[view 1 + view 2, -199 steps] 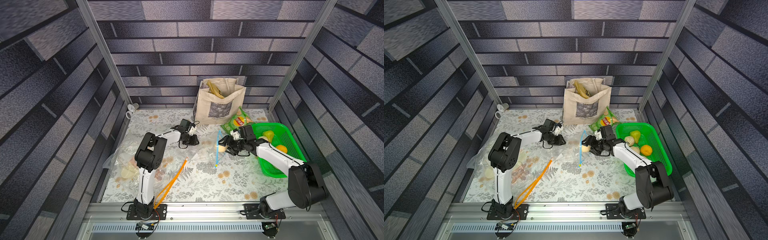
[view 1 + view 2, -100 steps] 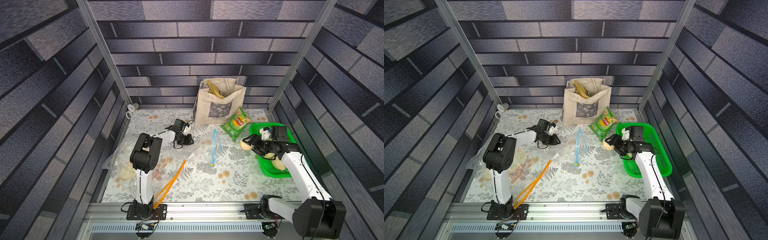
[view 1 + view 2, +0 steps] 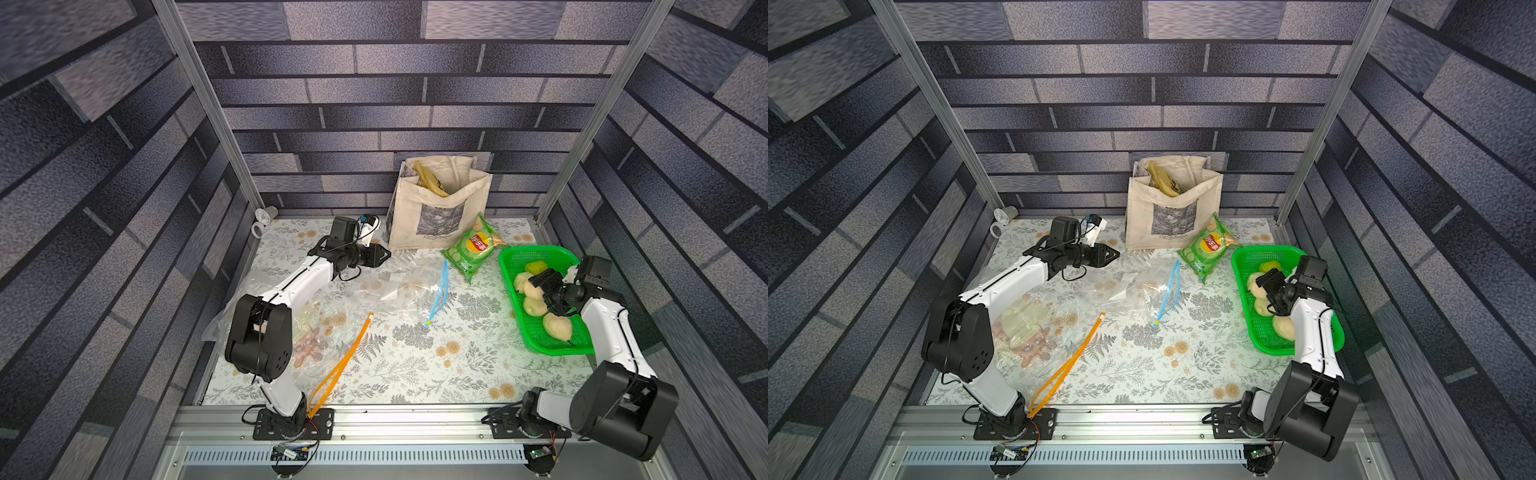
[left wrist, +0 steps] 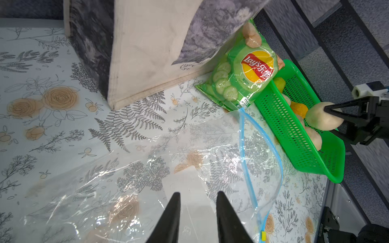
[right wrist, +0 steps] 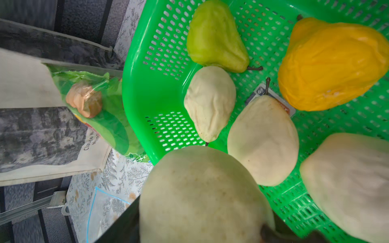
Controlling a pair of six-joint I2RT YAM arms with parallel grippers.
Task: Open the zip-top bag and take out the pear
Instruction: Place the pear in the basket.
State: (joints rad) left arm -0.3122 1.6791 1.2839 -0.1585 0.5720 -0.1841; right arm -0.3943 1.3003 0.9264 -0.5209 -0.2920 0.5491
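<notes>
Right gripper [image 3: 537, 291] clamps pale cream pear [image 5: 200, 195] above green plastic basket [image 3: 536, 337] at 3 o'clock; left gripper [image 4: 198, 194], narrowly parted, grips nothing.

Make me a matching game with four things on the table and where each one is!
Things:
1 chips bag
2 zip-top bag
3 pale pear
4 tote bag

Places:
A in the right tool, over the green basket
B standing by the back wall
C lying open, flat on the table
D between tote bag and basket

Pairs: 1-D, 2-C, 3-A, 4-B
</notes>
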